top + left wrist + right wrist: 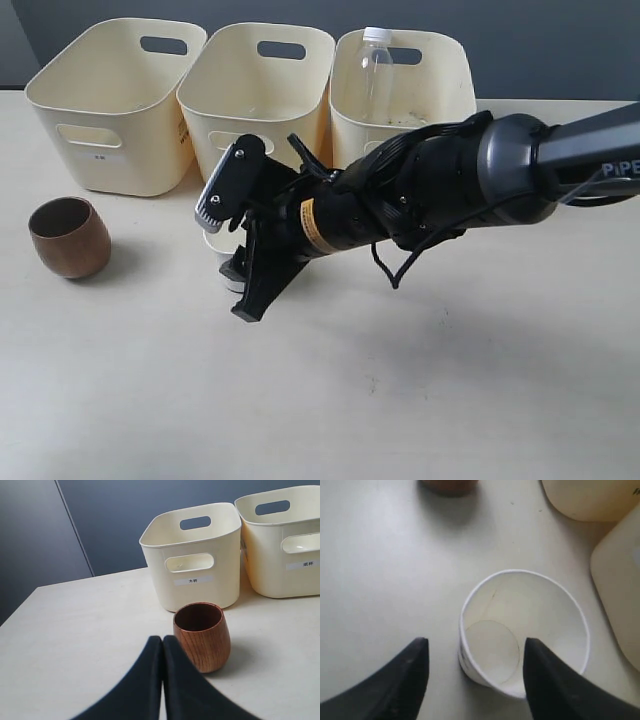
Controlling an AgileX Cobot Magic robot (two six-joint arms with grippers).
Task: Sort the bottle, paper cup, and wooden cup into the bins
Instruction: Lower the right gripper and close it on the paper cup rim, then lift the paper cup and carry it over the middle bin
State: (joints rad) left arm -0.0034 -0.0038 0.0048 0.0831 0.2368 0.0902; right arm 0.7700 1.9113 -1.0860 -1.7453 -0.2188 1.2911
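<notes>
The clear bottle stands inside the right bin. On the table at the left is the brown wooden cup, upright; it sits just past the tips of my shut, empty left gripper, and the wooden cup is not touched. My right gripper reaches across to the white paper cup in front of the middle bin. It is open: one finger hangs over the paper cup's mouth, the other outside its wall.
The left bin and the middle bin look empty. Labelled bins stand right behind the wooden cup. Bin walls are close beside the paper cup. My right arm lies across the right bin's front.
</notes>
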